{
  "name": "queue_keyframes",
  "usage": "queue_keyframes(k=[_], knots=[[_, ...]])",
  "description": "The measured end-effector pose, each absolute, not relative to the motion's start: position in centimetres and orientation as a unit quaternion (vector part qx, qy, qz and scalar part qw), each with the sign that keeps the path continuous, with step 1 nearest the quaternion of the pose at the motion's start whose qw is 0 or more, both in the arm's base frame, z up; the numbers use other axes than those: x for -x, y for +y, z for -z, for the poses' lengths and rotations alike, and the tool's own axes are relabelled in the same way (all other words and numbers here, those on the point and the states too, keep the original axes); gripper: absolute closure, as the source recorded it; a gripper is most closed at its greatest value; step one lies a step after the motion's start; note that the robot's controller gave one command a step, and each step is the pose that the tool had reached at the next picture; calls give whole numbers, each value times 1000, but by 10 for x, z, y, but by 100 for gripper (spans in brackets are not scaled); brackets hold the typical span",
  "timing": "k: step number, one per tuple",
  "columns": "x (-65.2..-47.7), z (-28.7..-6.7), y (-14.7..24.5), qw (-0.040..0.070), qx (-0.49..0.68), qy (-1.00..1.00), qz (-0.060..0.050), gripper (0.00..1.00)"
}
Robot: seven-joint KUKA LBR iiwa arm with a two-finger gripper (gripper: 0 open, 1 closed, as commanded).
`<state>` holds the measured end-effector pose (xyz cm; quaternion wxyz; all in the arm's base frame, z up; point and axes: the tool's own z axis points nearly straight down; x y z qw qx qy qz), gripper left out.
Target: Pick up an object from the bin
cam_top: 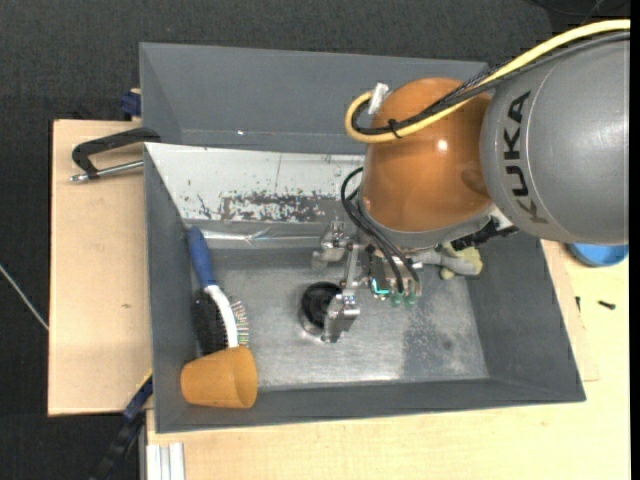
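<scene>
Big grey robot arm hangs over the bin, gripper down at the middle of the floor.
Its glossy orange wrist cover looms above the grey metal bin. Along the left wall lies a blue-handled brush with black bristles, with an orange cup on its side just beside it in the lower-left corner, both well apart from the action. And the gripper sits right beside a small black rounded object at mid-floor; open or closed on it, I cannot tell. The risk, as I judge it: that black piece looks small and smooth, so an off-centre close could squirt it sideways, or the gripper could scrape the metal floor.
</scene>
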<state>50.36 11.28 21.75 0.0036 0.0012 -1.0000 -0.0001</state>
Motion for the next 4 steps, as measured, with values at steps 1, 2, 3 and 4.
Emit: queue_keyframes(k=[1,2,3,4], knots=[[-552,-112,59,2,43,-999,-1,0],[-505,-74,76,-3,47,-999,2,0],[-508,-77,75,-7,47,-999,2,100],[-505,-204,69,-6,-78,-997,1,100]])
